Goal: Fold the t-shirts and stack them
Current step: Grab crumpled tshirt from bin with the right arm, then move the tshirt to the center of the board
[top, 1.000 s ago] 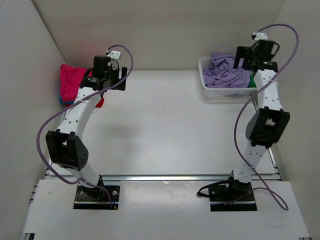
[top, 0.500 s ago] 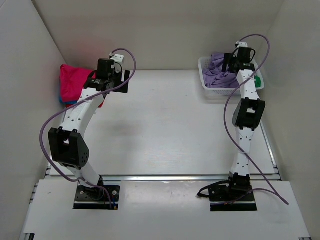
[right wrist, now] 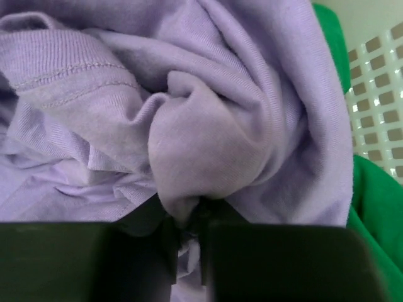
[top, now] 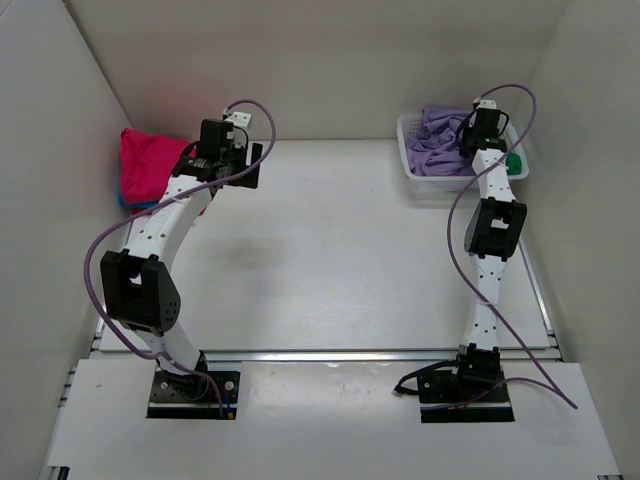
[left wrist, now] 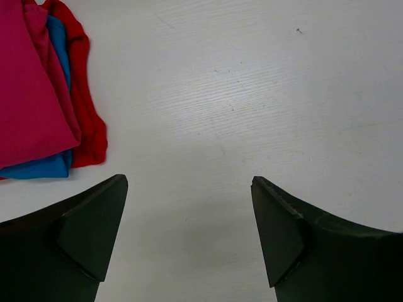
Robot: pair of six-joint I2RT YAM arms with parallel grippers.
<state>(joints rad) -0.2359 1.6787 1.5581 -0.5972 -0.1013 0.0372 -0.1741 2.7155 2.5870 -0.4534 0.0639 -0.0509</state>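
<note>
- Closest to me, both arm bases are bolted at the near edge of the counter (top: pixel 330 260). Each arm stretches away toward the far wall.
- My left arm (top: pixel 150 240) leans out to the far left. The left fingers (left wrist: pixel 88 233) are spread wide with nothing between them, only bare counter below. They don't touch it.
- Just beside those fingers, on the far left of the counter, lies a stack of folded shirts. The pink shirt (left wrist: pixel 25 82) is on top, the blue shirt (left wrist: pixel 38 168) peeks out under it, and the red shirt (left wrist: pixel 88 126) shows along the edge at the bottom.
- My right arm (top: pixel 490 230) stands tall and reaches over the far right corner, down into the basket (top: pixel 420 180).
- The right fingers (right wrist: pixel 157 251) are closed, pinching a bunched fold of the lilac shirt (right wrist: pixel 208 145), which lies crumpled and fills most of the basket.
- The green shirt (right wrist: pixel 371 207) sits under and beside the lilac one, against the basket's lattice wall on the right.
</note>
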